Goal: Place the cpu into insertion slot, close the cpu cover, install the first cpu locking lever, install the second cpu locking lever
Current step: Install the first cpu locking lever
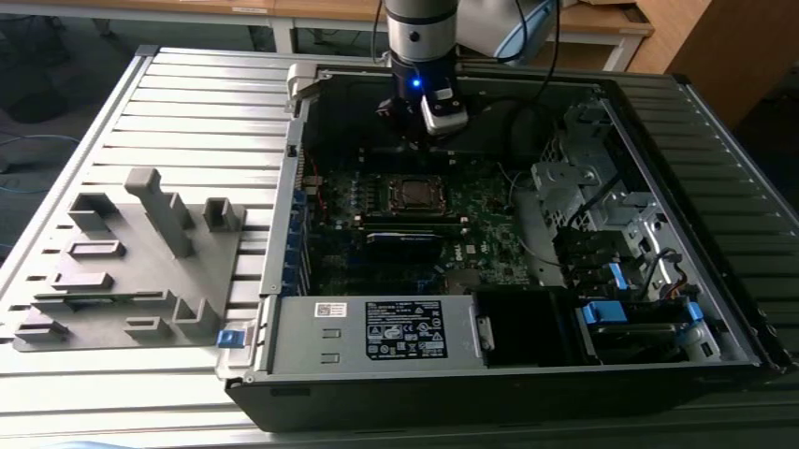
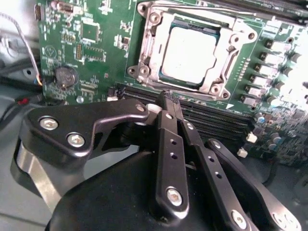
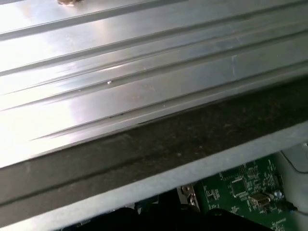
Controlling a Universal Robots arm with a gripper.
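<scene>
The cpu (image 2: pixel 192 53) lies flat in the insertion slot (image 2: pixel 165 76) on the green motherboard (image 2: pixel 106 53), its silver top showing. The cpu cover (image 2: pixel 147 53), a silver frame, lies down around the chip. A thin metal lever rod (image 2: pixel 202 8) runs along one side of the frame. My gripper (image 2: pixel 168 100) hovers short of the socket with its black fingers (image 2: pixel 166 144) pressed together and nothing between them. In the exterior view the gripper (image 1: pixel 431 120) hangs over the back of the open case, above and behind the socket (image 1: pixel 413 192).
The open computer case (image 1: pixel 299 309) lies on a ribbed metal table (image 3: pixel 120 72). A grey fixture block (image 1: pixel 125 253) stands at the exterior view's left. A power supply (image 1: pixel 399 327), drive bays (image 1: pixel 600 206), a memory stick (image 1: pixel 406 236) and cables surround the board.
</scene>
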